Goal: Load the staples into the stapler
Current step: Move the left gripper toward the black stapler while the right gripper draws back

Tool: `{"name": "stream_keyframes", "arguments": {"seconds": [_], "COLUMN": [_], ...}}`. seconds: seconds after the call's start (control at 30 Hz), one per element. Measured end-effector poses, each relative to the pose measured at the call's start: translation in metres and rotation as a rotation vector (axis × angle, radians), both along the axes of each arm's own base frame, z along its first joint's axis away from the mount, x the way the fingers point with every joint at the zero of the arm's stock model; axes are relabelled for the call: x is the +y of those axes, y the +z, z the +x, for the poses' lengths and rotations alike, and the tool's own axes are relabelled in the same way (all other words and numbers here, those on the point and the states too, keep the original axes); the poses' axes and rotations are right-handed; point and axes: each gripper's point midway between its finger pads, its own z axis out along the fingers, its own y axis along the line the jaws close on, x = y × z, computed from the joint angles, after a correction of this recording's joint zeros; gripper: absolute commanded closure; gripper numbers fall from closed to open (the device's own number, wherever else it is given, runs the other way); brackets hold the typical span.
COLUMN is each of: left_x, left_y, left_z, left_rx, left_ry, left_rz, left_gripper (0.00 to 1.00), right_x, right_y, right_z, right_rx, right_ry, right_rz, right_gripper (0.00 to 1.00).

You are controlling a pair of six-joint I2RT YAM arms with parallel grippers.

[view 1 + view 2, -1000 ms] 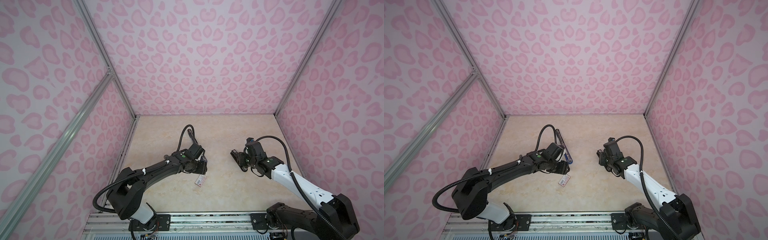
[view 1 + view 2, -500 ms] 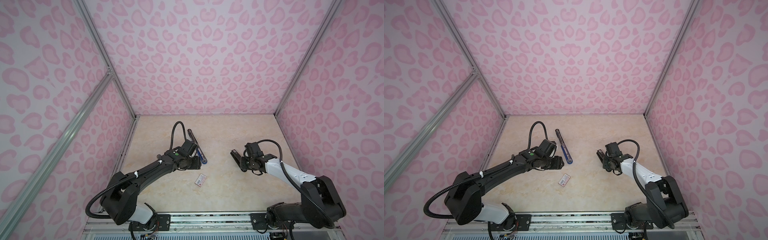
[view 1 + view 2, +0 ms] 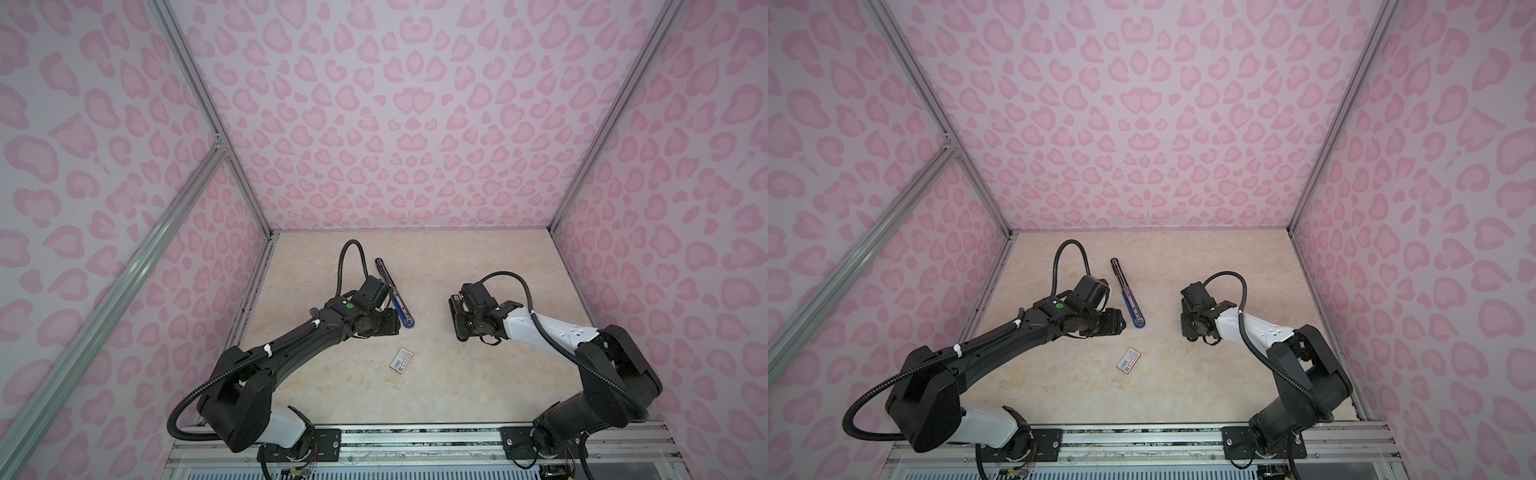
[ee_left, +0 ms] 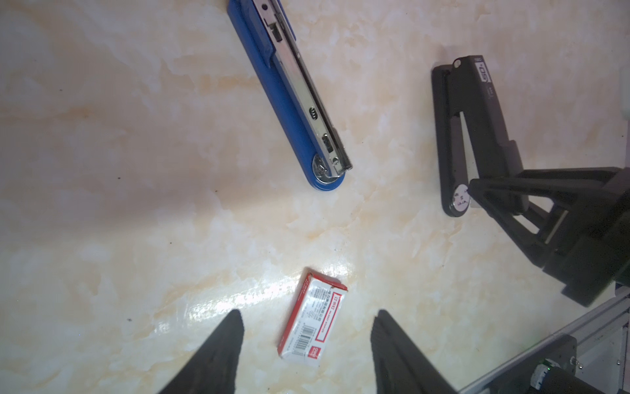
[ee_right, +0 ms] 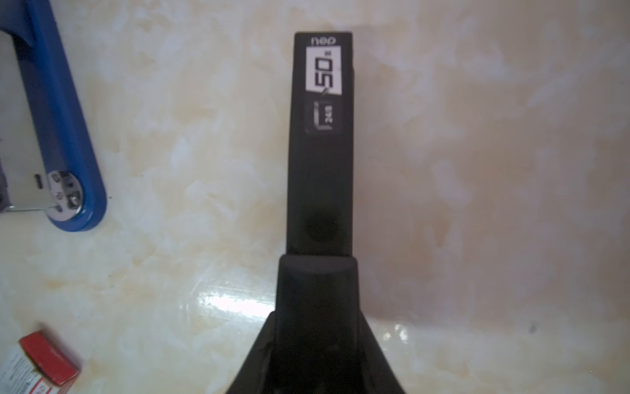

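Within right claw (image 4: 473,194), black stapler (image 5: 318,170) bears "50" label.

Table (image 3: 478,266): opened stapler (image 3: 395,297) left of centre, lying flat along 11-to-5 line. Box (image 3: 401,359) on table at 6 o'clock of its near end, apart from it. Second stapler (image 3: 454,309) at 3 o'clock of opened stapler, well apart; at 2 o'clock of box; lengthwise along 12-to-6 line. Left gripper (image 3: 390,328) just at 9 o'clock of opened stapler's near end, box at its 6. Right gripper (image 3: 462,332) at second stapler's 6 o'clock end
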Motion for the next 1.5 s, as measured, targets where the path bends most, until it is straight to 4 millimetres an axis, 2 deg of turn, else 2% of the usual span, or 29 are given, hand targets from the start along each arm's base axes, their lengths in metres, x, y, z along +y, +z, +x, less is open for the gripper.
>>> {"name": "stream_keyframes", "arguments": {"seconds": [0.07,0.17,0.33,0.43,0.6,0.77,0.9,1.03,1.23,1.33,1.5], "left_x": [-0.002,-0.007,-0.024,-0.043,-0.085,-0.122,-0.146,-0.162,-0.175,-0.177,-0.179], "left_y": [0.002,0.005,0.013,0.019,0.018,0.015,0.005,-0.009,-0.028,-0.038,-0.052], "left_z": [0.003,0.008,0.014,0.017,0.02,0.025,0.027,0.023,0.016,0.015,0.018], "left_rx": [-0.004,0.0,0.01,0.017,0.044,0.06,0.088,0.121,0.163,0.182,0.199], "left_ry": [0.001,0.003,-0.023,-0.058,-0.14,-0.213,-0.264,-0.315,-0.363,-0.368,-0.373], "left_rz": [-0.003,-0.011,-0.031,-0.044,-0.033,-0.014,0.024,0.068,0.12,0.143,0.181], "left_gripper": [0.37,0.36,0.33,0.33,0.32,0.32,0.32,0.32,0.32,0.33,0.4], "right_x": [0.013,0.03,0.032,0.023,-0.009,-0.044,-0.068,-0.073,-0.076,-0.076,-0.072], "right_y": [0.001,0.006,0.024,0.035,0.044,0.032,0.017,0.011,0.006,0.002,-0.005], "right_z": [-0.003,-0.004,-0.001,-0.003,-0.009,-0.022,-0.033,-0.038,-0.038,-0.039,-0.039], "right_rx": [-0.001,-0.011,-0.059,-0.086,-0.135,-0.14,-0.141,-0.144,-0.146,-0.137,-0.111], "right_ry": [0.026,0.044,0.029,0.009,-0.073,-0.177,-0.263,-0.297,-0.317,-0.322,-0.321], "right_rz": [0.01,0.048,0.102,0.135,0.161,0.174,0.182,0.207,0.219,0.224,0.234], "right_gripper": [0.57,0.52,0.48,0.47,0.47,0.47,0.47,0.47,0.47,0.48,0.48]}}
